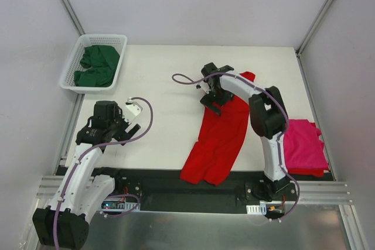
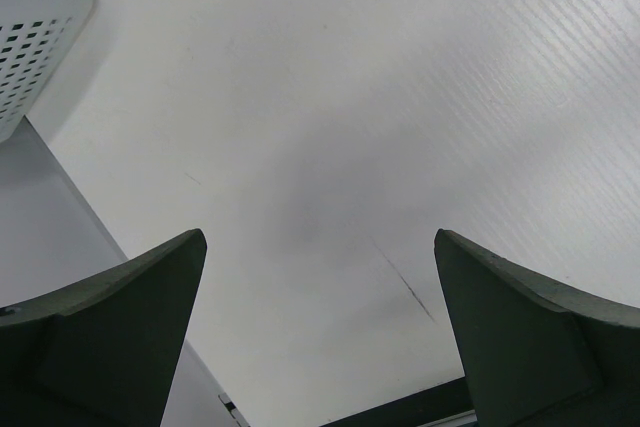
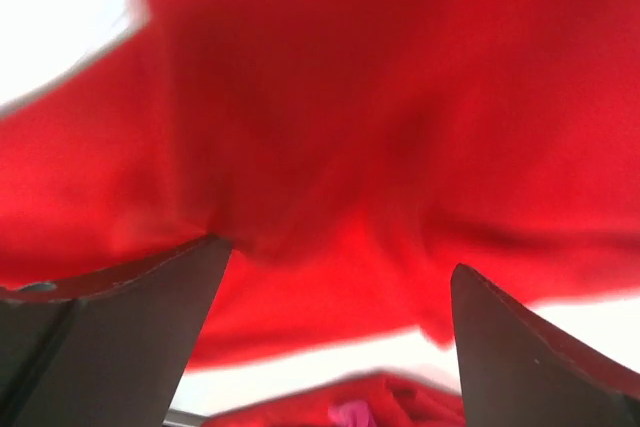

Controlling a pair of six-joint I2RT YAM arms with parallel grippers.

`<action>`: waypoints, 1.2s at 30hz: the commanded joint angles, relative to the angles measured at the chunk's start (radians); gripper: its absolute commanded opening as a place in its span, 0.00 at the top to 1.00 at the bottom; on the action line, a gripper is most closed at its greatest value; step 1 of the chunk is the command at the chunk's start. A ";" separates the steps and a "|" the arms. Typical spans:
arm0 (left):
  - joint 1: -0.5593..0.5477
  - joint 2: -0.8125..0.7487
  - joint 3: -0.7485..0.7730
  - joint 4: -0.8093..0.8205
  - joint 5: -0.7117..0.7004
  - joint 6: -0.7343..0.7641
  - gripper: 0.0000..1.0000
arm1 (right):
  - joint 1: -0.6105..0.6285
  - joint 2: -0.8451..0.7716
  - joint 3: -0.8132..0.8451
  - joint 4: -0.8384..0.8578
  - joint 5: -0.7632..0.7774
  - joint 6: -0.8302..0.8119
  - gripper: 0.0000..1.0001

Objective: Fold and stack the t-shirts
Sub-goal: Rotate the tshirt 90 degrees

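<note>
Hovering over far end of red t-shirt (image 1: pixel 220 139): right gripper (image 1: pixel 212 99), jaws wide, nothing held. Shirt runs from far part of table (image 1: pixel 170 127) to near edge. Left gripper (image 1: pixel 132 120) wide, nothing held, near left edge. Magenta t-shirt (image 1: pixel 304 144) at right edge. Green t-shirts (image 1: pixel 96 67) in basket (image 1: pixel 71 67), far-left corner.

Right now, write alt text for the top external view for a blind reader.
The right gripper, open, is at the far end of a red t-shirt stretched out on a white table. A magenta t-shirt lies at the right edge, green t-shirts sit in a white basket far left; the left gripper is open.
</note>
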 commanded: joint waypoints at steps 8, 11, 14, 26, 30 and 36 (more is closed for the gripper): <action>0.011 0.007 0.024 -0.006 -0.007 0.001 0.01 | -0.067 0.283 0.346 -0.059 -0.055 -0.025 0.04; 0.011 0.011 0.028 -0.007 -0.002 0.001 0.01 | -0.088 0.337 0.467 -0.069 -0.077 -0.031 0.04; 0.011 0.017 0.031 -0.009 -0.002 0.000 0.01 | -0.094 0.374 0.547 -0.054 -0.092 -0.051 0.04; 0.011 0.017 0.031 -0.012 0.006 -0.003 0.01 | -0.093 0.370 0.597 0.147 -0.052 -0.122 0.04; 0.011 0.013 0.030 -0.012 0.004 -0.003 0.01 | -0.093 0.266 0.571 0.156 -0.092 -0.062 0.04; 0.011 0.016 0.030 -0.012 0.016 -0.002 0.01 | -0.082 0.202 0.515 0.112 -0.172 0.001 0.04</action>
